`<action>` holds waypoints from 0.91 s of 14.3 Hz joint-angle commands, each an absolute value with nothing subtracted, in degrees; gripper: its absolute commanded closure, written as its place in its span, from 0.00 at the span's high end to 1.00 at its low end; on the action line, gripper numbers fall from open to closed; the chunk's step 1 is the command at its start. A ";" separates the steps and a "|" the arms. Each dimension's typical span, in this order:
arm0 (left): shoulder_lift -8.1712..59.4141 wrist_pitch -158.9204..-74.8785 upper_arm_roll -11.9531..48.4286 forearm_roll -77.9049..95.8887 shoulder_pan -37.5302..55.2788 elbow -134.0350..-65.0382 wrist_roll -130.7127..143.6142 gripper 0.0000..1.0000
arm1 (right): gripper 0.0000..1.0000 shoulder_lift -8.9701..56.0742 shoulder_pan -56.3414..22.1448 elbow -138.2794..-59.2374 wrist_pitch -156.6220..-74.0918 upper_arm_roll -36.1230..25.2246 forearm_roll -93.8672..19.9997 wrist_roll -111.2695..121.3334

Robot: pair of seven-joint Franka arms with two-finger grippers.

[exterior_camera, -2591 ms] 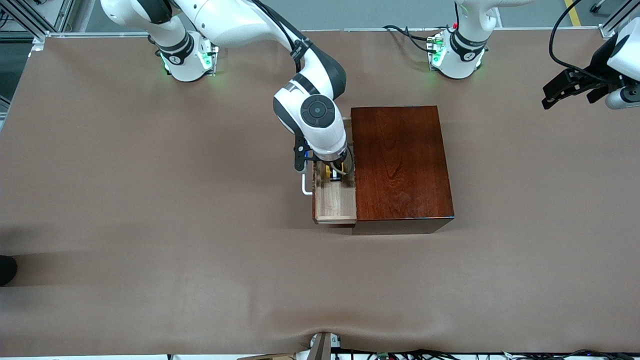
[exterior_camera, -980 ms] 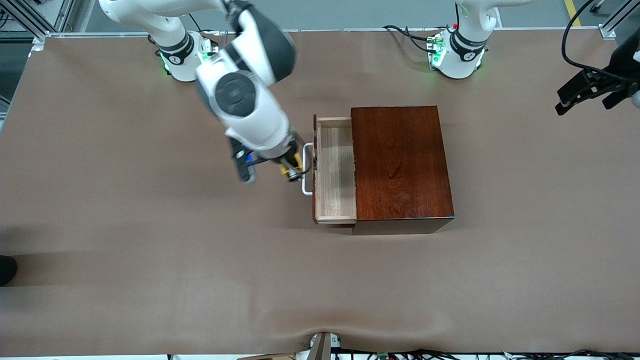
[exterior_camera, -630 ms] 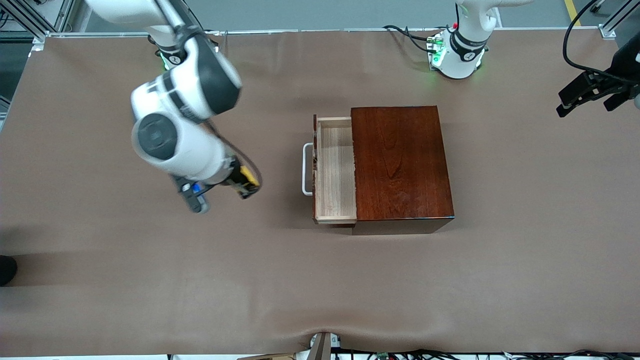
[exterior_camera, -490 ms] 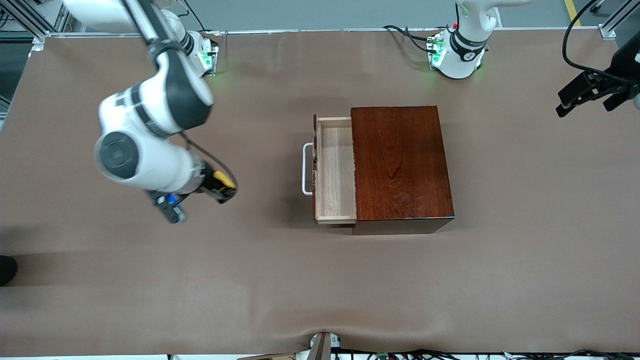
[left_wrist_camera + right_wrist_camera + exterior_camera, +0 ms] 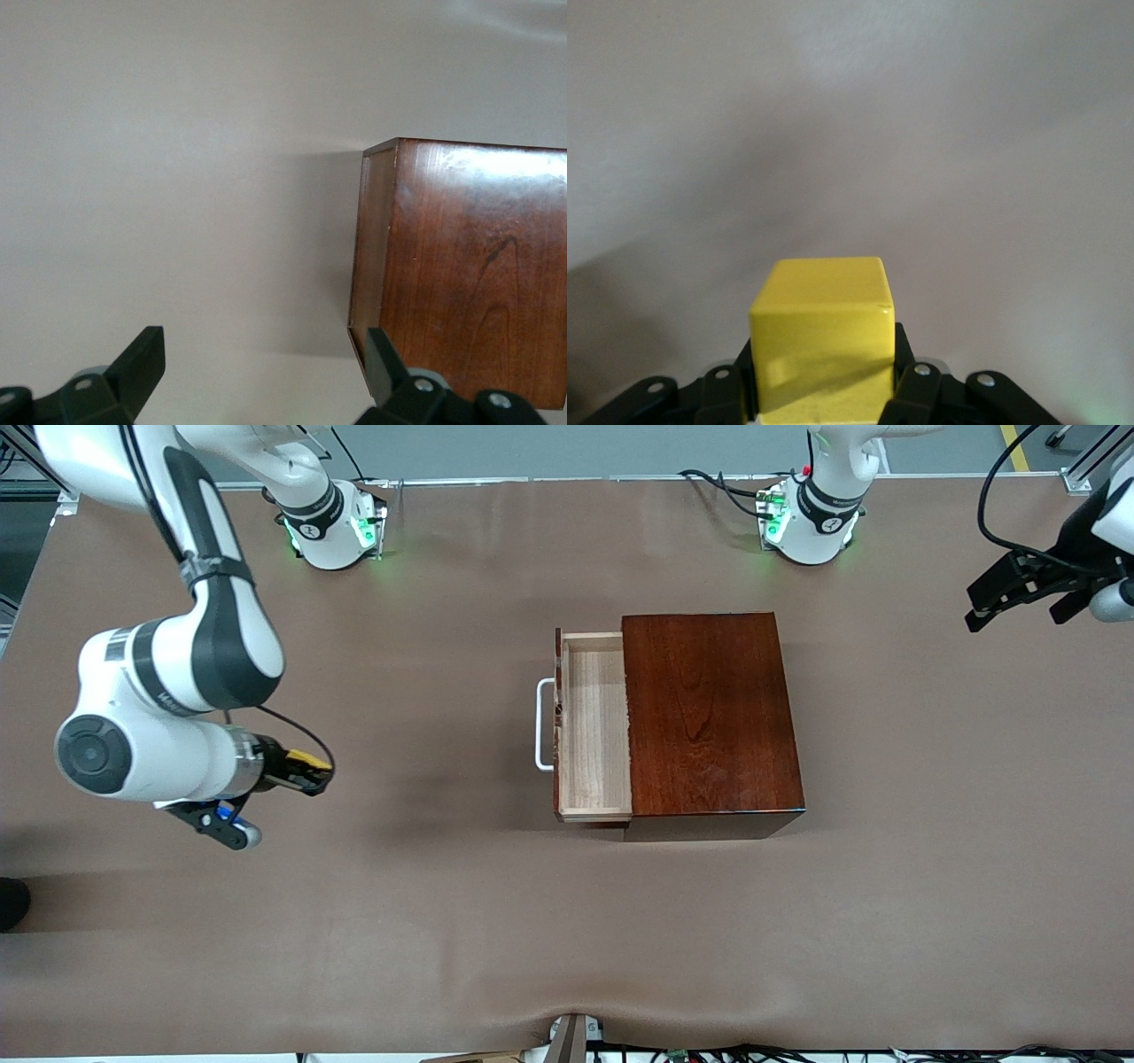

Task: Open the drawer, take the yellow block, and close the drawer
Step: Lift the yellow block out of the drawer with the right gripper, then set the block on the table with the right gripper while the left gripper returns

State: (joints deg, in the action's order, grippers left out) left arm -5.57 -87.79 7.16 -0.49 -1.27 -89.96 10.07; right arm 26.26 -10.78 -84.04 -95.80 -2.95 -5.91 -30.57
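Note:
The dark reddish-brown wooden box (image 5: 709,717) stands mid-table. Its drawer (image 5: 594,726) is pulled out toward the right arm's end, its pale inside bare, its white bar handle (image 5: 541,724) outermost. My right gripper (image 5: 312,772) is shut on the yellow block (image 5: 306,760) and holds it above bare table toward the right arm's end, well away from the drawer. In the right wrist view the block (image 5: 822,341) sits between the black fingers (image 5: 917,390). My left gripper (image 5: 1019,598) is open and empty, up in the air at the left arm's end. The left wrist view shows the box (image 5: 461,274).
The brown table mat (image 5: 443,912) spreads round the box. The two arm bases (image 5: 332,522) stand at the back edge. A dark thing (image 5: 11,903) shows at the mat's edge by the right arm's end.
My right gripper lifted the yellow block out of the drawer and carried it away toward the right arm's end of the table. The drawer stays open. The left arm barely shifted.

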 commanded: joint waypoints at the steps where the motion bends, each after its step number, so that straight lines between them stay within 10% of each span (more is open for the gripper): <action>1: -5.27 -87.36 7.47 -0.26 -1.41 -88.68 9.84 1.00 | 0.00 26.71 -8.79 -85.96 -99.04 -1.93 -2.91 -23.05; 13: -5.45 -81.65 8.26 -0.35 -2.55 -89.03 9.23 1.00 | 0.00 37.34 -1.32 -90.44 -115.04 -1.93 -1.76 -2.30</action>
